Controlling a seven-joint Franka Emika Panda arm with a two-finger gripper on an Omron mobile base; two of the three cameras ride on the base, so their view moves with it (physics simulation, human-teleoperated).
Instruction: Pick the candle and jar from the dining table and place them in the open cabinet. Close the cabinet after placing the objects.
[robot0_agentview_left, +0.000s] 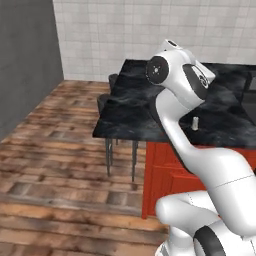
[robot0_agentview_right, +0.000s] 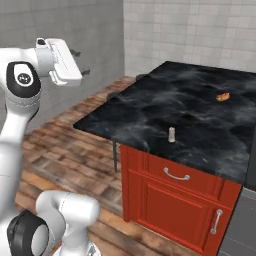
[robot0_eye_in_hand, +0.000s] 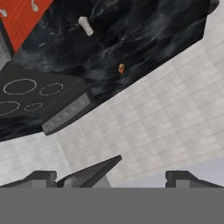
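The candle (robot0_agentview_right: 171, 134) is a small pale stubby cylinder standing upright near the front edge of the dining table (robot0_agentview_right: 200, 110), a black marble slab with white veins. It shows too in the left base view as the candle (robot0_agentview_left: 195, 122) and in the hand view as the candle (robot0_eye_in_hand: 85, 25). My gripper (robot0_agentview_right: 81, 62) is raised high, left of the table and well away from the candle, open with nothing between its fingers. The hand view has the gripper (robot0_eye_in_hand: 113, 178) looking across at the table from afar. The jar and the cabinet are out of view.
A tiny orange item (robot0_agentview_right: 223, 96) lies farther back on the slab. Red base cabinets (robot0_agentview_right: 175, 200) with small handles sit under it. Dark chairs (robot0_agentview_left: 107, 100) stand at its left side. A black cooktop (robot0_eye_in_hand: 30, 94) adjoins the slab. Wooden floor (robot0_agentview_left: 55, 150) lies open to the left.
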